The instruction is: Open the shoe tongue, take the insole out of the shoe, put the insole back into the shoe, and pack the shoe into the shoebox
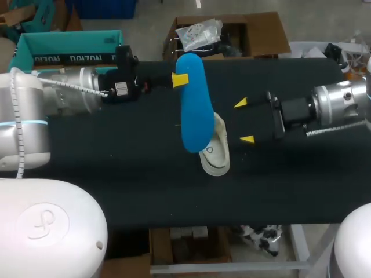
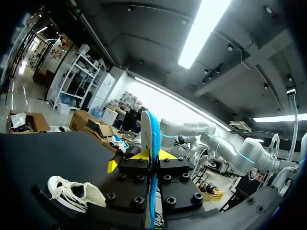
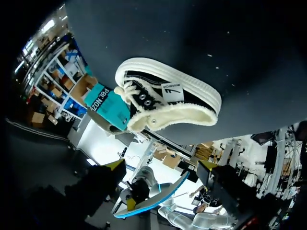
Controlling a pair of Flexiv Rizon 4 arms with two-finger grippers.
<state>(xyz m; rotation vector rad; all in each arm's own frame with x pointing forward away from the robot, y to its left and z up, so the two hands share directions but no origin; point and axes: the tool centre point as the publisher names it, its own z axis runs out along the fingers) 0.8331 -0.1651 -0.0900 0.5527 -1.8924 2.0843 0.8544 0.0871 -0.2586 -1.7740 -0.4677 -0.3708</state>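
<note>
Overhead, the teal shoebox (image 1: 69,49) at the table's (image 1: 116,174) far left is partly hidden by my left arm. The blue insole (image 1: 194,110), clamped in the left gripper (image 1: 181,80), covers part of the cream-lined black shoe (image 1: 215,152) lying mid-table. The right gripper (image 1: 243,120) gapes empty beside it.
</note>
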